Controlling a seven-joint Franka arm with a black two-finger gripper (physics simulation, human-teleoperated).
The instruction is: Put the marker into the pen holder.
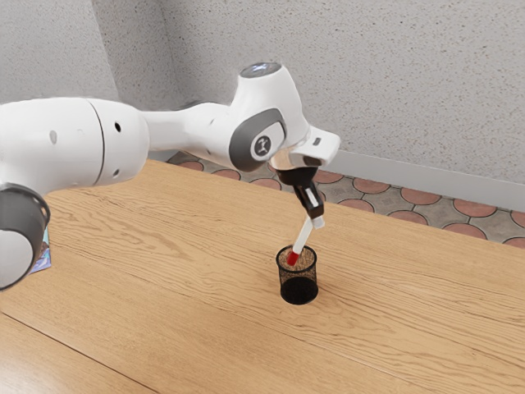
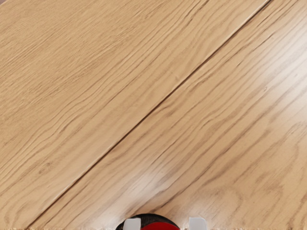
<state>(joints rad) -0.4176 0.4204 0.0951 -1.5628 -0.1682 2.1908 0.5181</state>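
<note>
My black gripper (image 1: 313,220) points down above the pen holder, shut on the upper end of the marker. The marker (image 1: 303,235) has a white body and hangs tilted, its red end lowest, at the mouth of the pen holder. Black mesh forms the round pen holder (image 1: 299,289), which stands upright on the table. In the wrist view, the pale tips of the gripper (image 2: 165,224) flank the red end of the marker (image 2: 160,226), which covers part of the dark pen holder (image 2: 150,215).
The wooden table (image 1: 197,271) extends around the pen holder. A colourful flat item (image 1: 43,259) lies partly behind the arm's base at the exterior view's left. Beyond the table's far edge are a tiled floor and a speckled wall.
</note>
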